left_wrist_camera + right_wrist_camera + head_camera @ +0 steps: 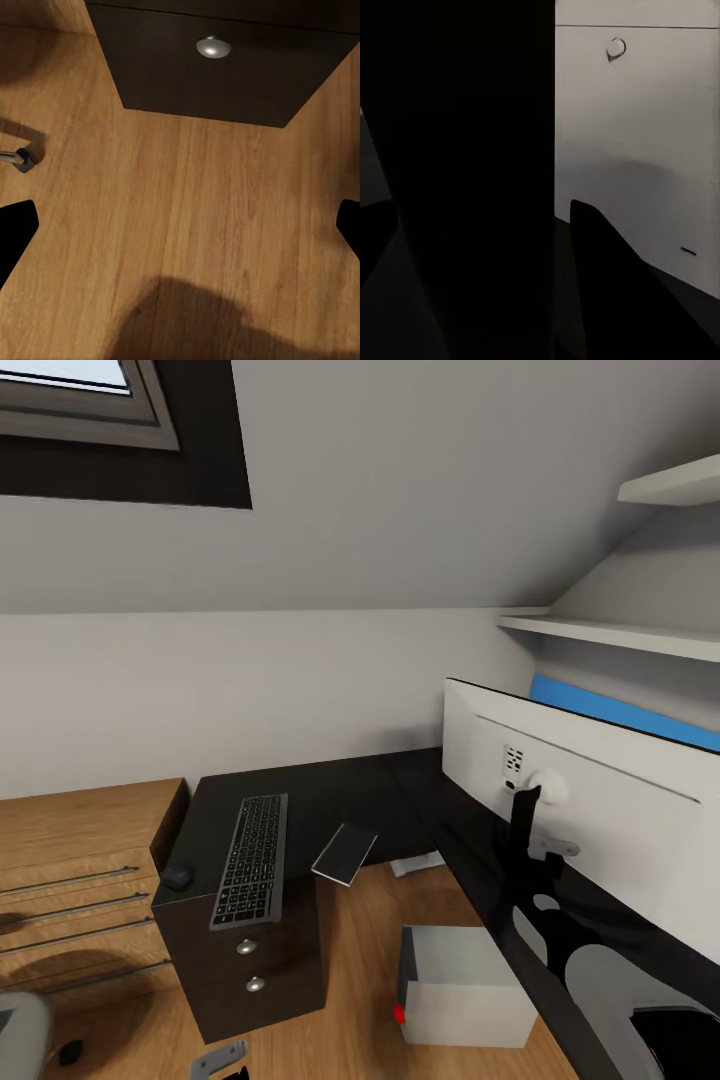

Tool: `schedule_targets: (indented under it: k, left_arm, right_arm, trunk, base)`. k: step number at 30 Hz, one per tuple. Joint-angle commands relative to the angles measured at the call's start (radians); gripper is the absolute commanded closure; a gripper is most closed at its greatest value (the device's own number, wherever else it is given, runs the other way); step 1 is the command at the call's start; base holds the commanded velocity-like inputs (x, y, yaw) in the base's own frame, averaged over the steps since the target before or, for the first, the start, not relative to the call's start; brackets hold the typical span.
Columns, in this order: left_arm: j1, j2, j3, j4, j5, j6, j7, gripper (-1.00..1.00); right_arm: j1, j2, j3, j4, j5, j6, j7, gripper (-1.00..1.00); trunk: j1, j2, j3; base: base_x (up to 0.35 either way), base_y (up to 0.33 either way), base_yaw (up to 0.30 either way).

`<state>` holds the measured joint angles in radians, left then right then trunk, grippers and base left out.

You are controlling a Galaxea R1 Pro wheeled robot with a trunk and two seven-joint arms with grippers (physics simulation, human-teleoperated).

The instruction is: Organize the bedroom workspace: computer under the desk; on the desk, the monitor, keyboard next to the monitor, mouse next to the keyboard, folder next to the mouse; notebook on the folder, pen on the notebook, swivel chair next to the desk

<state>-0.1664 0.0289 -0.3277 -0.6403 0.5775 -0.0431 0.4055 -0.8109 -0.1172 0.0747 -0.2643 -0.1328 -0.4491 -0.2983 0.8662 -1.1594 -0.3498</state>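
Note:
The black desk (350,795) bears the keyboard (250,860) on its left wing, with the small mouse (177,877) just left of it. The dark grey notebook (344,853) lies tilted at the desk's inner edge. On the right wing stands the monitor (600,810), white back toward me. The grey computer (465,985) sits on the floor beside the desk. My left gripper (180,225) hangs open over the wood floor in front of the drawer unit (225,67). The right wrist view is close to the monitor's back (637,150), mostly dark. The folder and pen are out of view.
A light wooden dresser (80,860) stands left of the desk. A grey part of the swivel chair (20,1030) and a castor (21,159) are at lower left. White shelves (620,630) hang above the monitor, under a sloped ceiling. A blue back panel (620,710) runs behind it.

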Motion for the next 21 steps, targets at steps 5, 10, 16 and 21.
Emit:
schedule_targets:
  k: [5,10,16,21]
  left_arm:
    - [-0.001,0.001,-0.008,-0.001,0.010,-0.004,0.008,-1.00]
    - [-0.001,0.001,-0.008,-0.001,0.010,-0.004,0.008,-1.00]
    - [-0.001,0.001,-0.008,-0.001,0.010,-0.004,0.008,-1.00]
    - [-0.001,0.001,-0.008,-0.001,0.010,-0.004,0.008,-1.00]
  right_arm:
    - [-0.001,-0.001,0.011,0.000,-0.018,-0.007,-0.004,1.00]
    - [-0.001,-0.001,0.012,0.000,-0.018,-0.008,-0.004,1.00]
    - [-0.001,-0.001,0.012,-0.001,-0.018,-0.009,-0.002,1.00]
    - [-0.001,0.000,0.013,0.000,-0.018,-0.010,0.000,1.00]
  trunk:
    - [0.000,-0.001,-0.001]
    - [0.000,-0.001,-0.001]
    - [0.000,-0.001,-0.001]
    - [0.000,-0.001,-0.001]
  base:
    - [0.000,0.000,0.000]
    - [0.000,0.000,0.000]
    - [0.000,0.000,0.000]
    - [0.000,0.000,0.000]
